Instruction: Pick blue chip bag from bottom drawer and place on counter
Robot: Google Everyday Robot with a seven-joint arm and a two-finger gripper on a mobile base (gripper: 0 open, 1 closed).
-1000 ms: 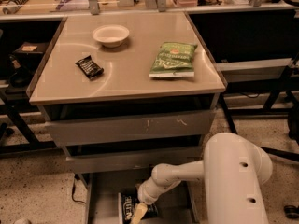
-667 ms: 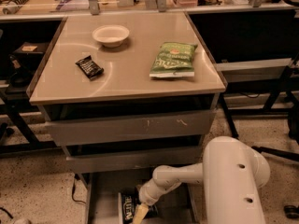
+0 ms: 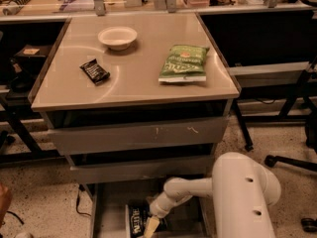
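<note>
Ref. position: the end effector (image 3: 151,226) is low inside the open bottom drawer (image 3: 106,207), at the frame's lower edge, with the arm (image 3: 188,187) reaching in from the right. Whether its fingers are apart, together or clamped cannot be told; confirm before you lift.

The blue chip bag (image 3: 134,219) lies flat on the drawer floor, touching or just left of the end effector. Its long axis appears to run front-to-back, along the drawer's pull direction; its near end is cut off.

Est. next move: lower onto the bag and close on it, then raise it to the table (image 3: 133,90). Free area lies between the green chip bag (image 3: 184,63) and the candy wrapper (image 3: 94,71).
</note>
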